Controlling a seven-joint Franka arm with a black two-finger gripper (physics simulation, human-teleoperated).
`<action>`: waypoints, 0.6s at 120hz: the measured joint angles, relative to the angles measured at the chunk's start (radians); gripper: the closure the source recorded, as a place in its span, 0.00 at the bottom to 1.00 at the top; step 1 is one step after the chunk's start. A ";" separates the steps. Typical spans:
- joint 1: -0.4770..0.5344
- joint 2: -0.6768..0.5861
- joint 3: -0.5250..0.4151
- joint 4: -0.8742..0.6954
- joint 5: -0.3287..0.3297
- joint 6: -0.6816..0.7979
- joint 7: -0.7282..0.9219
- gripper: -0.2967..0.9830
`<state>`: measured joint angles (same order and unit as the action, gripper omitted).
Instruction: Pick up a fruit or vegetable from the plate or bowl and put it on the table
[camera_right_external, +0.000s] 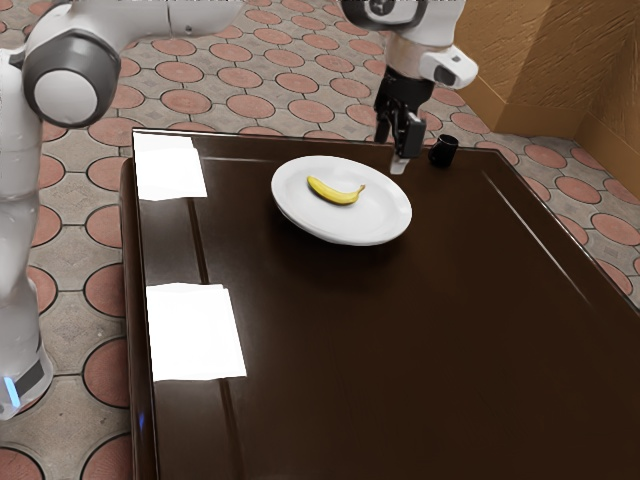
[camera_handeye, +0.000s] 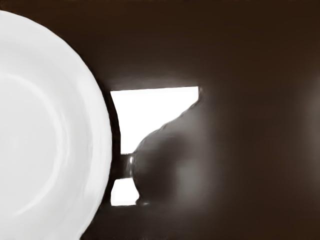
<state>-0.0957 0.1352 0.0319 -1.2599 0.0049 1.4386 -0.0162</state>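
Beyond the plate's right rim, in the exterior view, my gripper (camera_right_external: 393, 142) points down over the table's far part, its two fingers apart with nothing seen between them. A yellow banana (camera_right_external: 335, 191) lies on the white plate (camera_right_external: 308, 222), a short way from the gripper toward the exterior view's left. In the wrist view a broad part of the plate (camera_handeye: 87, 125) is visible beside the spot under my hand, with no banana on that part.
A small black cup (camera_right_external: 444, 150) stands near the table's far edge, close to the gripper on the exterior view's right. The dark brown table (camera_right_external: 400, 350) carries bright white reflections. A tan wall (camera_right_external: 530, 60) rises beyond it.
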 joint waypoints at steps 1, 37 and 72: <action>0.002 0.001 0.000 0.000 0.001 0.000 0.000 0.23; 0.024 -0.001 0.018 0.005 0.058 -0.021 0.066 0.23; 0.167 -0.128 0.084 -0.234 0.078 0.021 0.343 0.23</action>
<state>0.0715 0.0073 0.1155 -1.4939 0.0828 1.4594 0.3268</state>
